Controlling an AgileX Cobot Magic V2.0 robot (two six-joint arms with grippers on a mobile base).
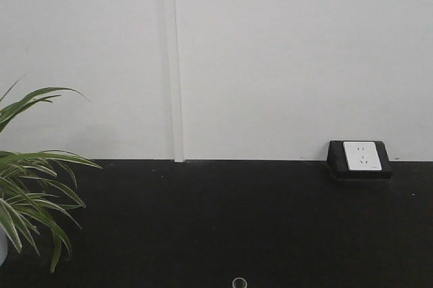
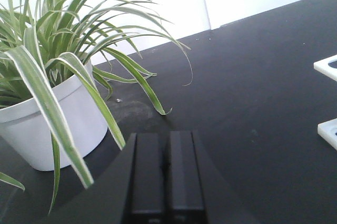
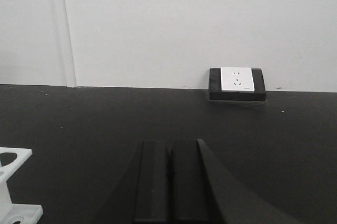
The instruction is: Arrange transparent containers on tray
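The left end effector (image 2: 164, 176) and right end effector (image 3: 169, 182) were closed and empty. Nothing looked started; next, one must open and grab a glass tube (image 1: 238, 282).

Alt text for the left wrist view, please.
The left gripper is shut and empty over the black table. A green-and-white plant in a white pot fills the frame's left; white pieces poke in at the right edge.
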